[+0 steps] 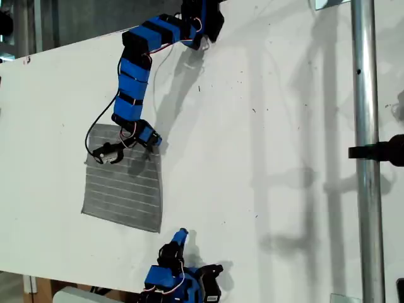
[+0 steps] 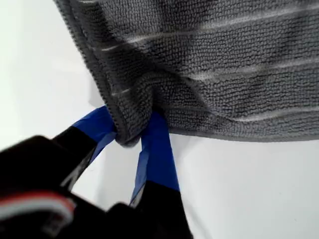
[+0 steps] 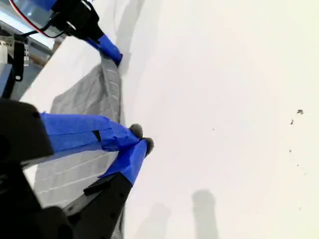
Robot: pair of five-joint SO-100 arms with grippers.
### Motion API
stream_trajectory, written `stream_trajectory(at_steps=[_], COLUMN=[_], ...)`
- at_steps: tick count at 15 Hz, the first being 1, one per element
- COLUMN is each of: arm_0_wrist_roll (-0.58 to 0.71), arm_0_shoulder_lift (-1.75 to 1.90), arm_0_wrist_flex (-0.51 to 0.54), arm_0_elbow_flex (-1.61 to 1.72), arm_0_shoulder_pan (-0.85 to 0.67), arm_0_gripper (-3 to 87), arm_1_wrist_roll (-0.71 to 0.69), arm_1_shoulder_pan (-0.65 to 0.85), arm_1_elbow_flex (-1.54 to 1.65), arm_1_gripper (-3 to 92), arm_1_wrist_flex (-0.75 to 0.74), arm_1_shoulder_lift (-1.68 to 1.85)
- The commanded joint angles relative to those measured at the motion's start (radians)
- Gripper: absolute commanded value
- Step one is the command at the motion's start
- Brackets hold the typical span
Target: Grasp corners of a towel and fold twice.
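- Grey striped towel [image 1: 123, 189] spread flat on a white table [image 1: 271, 158], towards the exterior view's left.
- At the towel's far corner [image 2: 128, 135] on the exterior view's right: my first gripper [image 2: 130, 133], blue-taped jaws clamped on the bunched tip, cloth puckered around the pinch.
- Just off the towel's near corner on that same side: my second gripper [image 3: 139, 139], jaws pressed together at the tips.
- Grey flecks at those tips; cannot tell whether any cloth is caught.
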Motion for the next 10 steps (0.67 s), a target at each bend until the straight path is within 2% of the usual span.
stream_trajectory(at_steps=[1, 3, 5, 7, 8, 9, 10], arm_0_wrist_roll=[0.118, 0.238, 0.394, 0.563, 0.635, 0.692, 0.765], arm_0_shoulder_lift=[-0.287, -0.388, -0.482, -0.661, -0.765, -0.847, -0.917], arm_0_wrist_flex=[0.087, 0.206, 0.316, 0.316, 0.318, 0.318, 0.328], arm_0_elbow_flex=[-0.314, -0.497, -0.681, -0.824, -0.896, -0.963, -1.037], arm_0_shoulder_pan=[-0.114, -0.224, -0.414, -0.535, -0.569, -0.588, -0.603], arm_0_gripper=[-2.8, -2.8, -2.8, -2.6, 6.8, 22.6, 28.3], arm_1_wrist_roll=[0.006, 0.009, 0.011, 0.015, 0.020, 0.023, 0.028], arm_1_shoulder_pan=[-0.021, -0.018, -0.020, -0.021, -0.021, -0.021, -0.020], arm_1_elbow_flex=[-0.023, -0.018, -0.015, -0.014, -0.012, -0.011, -0.009], arm_1_gripper=[-0.3, -0.3, -0.3, -0.3, -0.3, -0.3, -0.3], arm_1_wrist_flex=[-0.020, -0.021, -0.023, -0.025, -0.025, -0.025, -0.025], arm_1_shoulder_lift=[0.005, 0.005, 0.005, 0.005, 0.005, 0.005, 0.005])
